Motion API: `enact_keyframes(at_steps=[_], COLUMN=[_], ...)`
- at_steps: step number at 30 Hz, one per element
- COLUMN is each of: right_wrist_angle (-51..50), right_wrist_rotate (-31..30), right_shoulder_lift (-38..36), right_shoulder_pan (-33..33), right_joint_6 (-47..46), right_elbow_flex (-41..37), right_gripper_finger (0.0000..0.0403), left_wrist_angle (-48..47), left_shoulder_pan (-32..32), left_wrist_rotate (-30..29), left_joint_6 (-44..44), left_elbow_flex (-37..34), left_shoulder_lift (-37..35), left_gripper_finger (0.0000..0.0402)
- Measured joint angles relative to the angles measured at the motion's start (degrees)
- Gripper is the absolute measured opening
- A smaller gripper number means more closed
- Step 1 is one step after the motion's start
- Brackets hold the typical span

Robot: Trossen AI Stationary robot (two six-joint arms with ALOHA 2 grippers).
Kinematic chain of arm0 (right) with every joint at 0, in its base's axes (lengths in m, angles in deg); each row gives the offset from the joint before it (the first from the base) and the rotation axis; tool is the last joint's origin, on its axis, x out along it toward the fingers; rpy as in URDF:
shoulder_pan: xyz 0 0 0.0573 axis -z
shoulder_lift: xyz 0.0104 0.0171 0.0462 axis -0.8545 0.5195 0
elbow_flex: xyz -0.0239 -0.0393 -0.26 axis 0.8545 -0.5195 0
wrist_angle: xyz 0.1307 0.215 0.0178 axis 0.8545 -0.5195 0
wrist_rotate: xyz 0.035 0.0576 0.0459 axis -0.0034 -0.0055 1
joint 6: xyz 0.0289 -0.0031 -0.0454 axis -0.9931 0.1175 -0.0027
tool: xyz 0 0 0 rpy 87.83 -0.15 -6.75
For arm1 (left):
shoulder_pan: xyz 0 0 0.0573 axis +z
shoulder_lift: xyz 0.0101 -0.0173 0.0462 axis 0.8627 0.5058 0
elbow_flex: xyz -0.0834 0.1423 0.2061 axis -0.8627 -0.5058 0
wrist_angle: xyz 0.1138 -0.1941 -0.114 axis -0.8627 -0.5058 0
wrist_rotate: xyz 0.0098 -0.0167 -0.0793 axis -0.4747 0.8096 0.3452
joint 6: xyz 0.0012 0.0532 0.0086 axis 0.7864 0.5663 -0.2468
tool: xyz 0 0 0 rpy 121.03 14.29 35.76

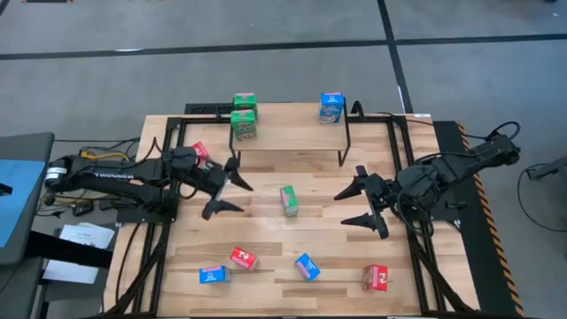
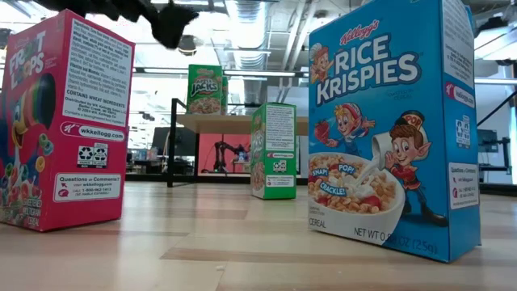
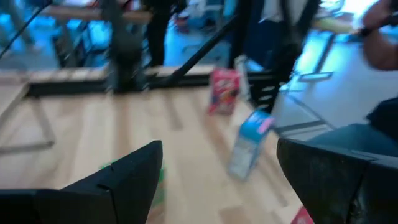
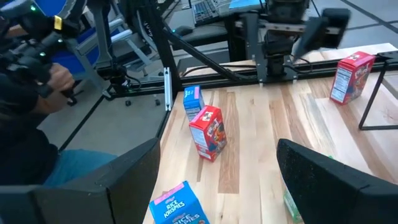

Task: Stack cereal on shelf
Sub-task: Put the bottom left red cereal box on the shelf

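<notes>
The shelf stands at the table's far middle on thin black legs. On its left end are two green cereal boxes, on its right end a blue one. A third green box stands upright on the tabletop between my grippers. My left gripper is open to its left, and my right gripper is open to its right; neither touches anything. A red box stands by the left arm. Two red boxes and two blue boxes stand along the near edge.
The shelf's black legs come down onto the tabletop behind the middle green box. Black frame rails run along the table's left and right sides. A person sits beyond the table's near edge in the right wrist view. Bare tabletop lies between the grippers and the near row.
</notes>
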Motion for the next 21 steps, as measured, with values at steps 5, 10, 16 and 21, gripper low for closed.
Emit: enact_keyframes(at_steps=[5, 10, 16, 21], right_wrist_angle=[-0.1, -1.5, -1.4, -1.4], right_wrist_rotate=[0.0, 0.0, 0.0, 0.0], right_shoulder_lift=[0.0, 0.0, 0.0, 0.0], right_shoulder_pan=[0.0, 0.0, 0.0, 0.0], right_joint_6=[0.1, 0.1, 0.1, 0.0], right_elbow_flex=[0.0, 0.0, 0.0, 0.0], right_gripper_finger=[0.0346, 0.0346, 0.0346, 0.0346], left_wrist_angle=[4.4, 5.6, 4.8, -7.4], left_shoulder_pan=[-3.3, -3.8, -4.5, -6.5], left_wrist_rotate=[0.4, -0.5, -3.1, -5.7], left_joint_6=[-0.5, -1.0, -1.1, -1.2], left_elbow_flex=[0.0, 0.0, 0.0, 3.6], left_shoulder_lift=[0.0, 0.0, 0.0, 0.0], left_gripper_finger=[0.0306, 0.0306, 0.0306, 0.0306])
